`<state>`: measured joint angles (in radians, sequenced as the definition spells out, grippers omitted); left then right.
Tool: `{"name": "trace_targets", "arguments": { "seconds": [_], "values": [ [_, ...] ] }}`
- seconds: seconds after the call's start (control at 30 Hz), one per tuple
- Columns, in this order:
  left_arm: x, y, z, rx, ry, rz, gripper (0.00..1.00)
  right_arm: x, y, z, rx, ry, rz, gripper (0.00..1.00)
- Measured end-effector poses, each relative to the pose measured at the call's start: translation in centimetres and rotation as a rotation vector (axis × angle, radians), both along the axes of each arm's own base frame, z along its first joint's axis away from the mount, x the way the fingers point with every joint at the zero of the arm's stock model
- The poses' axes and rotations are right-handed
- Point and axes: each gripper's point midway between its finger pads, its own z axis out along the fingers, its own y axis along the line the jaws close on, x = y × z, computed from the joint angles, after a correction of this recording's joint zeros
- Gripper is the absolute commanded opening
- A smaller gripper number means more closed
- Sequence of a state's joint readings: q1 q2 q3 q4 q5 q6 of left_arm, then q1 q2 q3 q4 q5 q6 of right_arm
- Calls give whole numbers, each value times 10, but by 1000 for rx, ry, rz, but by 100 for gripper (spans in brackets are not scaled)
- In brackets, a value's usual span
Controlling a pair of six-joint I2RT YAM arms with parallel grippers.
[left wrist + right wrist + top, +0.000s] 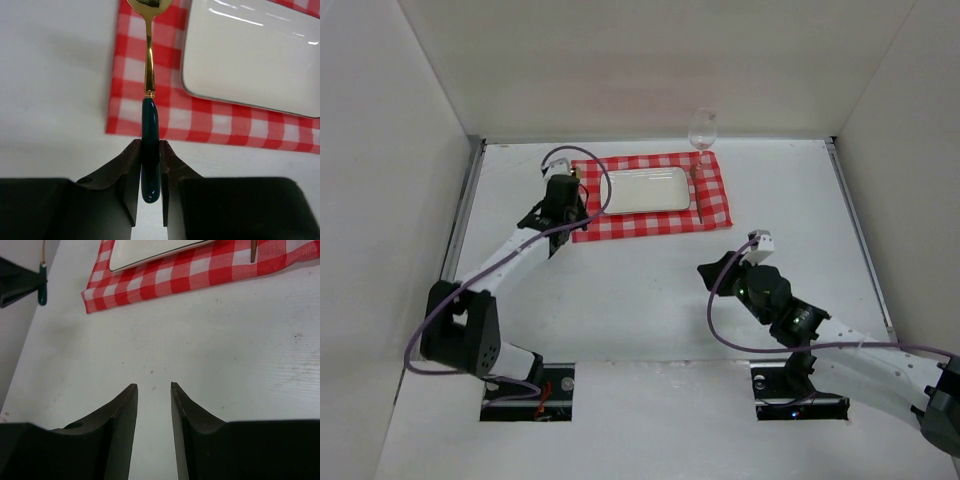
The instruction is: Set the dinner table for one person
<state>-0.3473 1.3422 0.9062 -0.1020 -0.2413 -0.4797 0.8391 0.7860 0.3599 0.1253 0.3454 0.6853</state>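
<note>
The dinner table (650, 300) is a large matte-white top. A red-and-white checked cloth (715, 215) lies at its far middle with a white rectangular plate (645, 190) on it. My left gripper (572, 198) is at the cloth's left edge, shut on the dark teal handle of a gold spoon (149, 75). The spoon's bowl reaches over the cloth's left strip beside the plate (250, 55). My right gripper (708, 270) hangs over bare table in front of the cloth, open and empty (152, 387).
A wine glass (703, 128) stands on the cloth near its far right corner. A thin utensil (697, 190) lies on the cloth right of the plate. Metal rails (465, 210) run along the table's sides, with white walls around.
</note>
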Motion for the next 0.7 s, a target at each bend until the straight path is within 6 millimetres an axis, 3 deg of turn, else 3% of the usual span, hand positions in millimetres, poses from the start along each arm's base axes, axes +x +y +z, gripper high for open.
{"name": "trace_targets", "arguments": {
  "seconds": [0.1, 0.27, 0.43, 0.7],
  "values": [
    [32, -15, -8, -12, 14, -69, 2, 1, 1, 2, 11, -9, 0, 45],
    [71, -15, -43, -22, 92, -105, 2, 0, 0, -3, 7, -4, -1, 49],
    [87, -21, -66, -16, 140, -142, 2, 0, 0, -3, 8, -3, -1, 50],
    [97, -27, -67, 5, 137, -157, 2, 1, 2, -10, -5, 8, -1, 50]
  ]
}}
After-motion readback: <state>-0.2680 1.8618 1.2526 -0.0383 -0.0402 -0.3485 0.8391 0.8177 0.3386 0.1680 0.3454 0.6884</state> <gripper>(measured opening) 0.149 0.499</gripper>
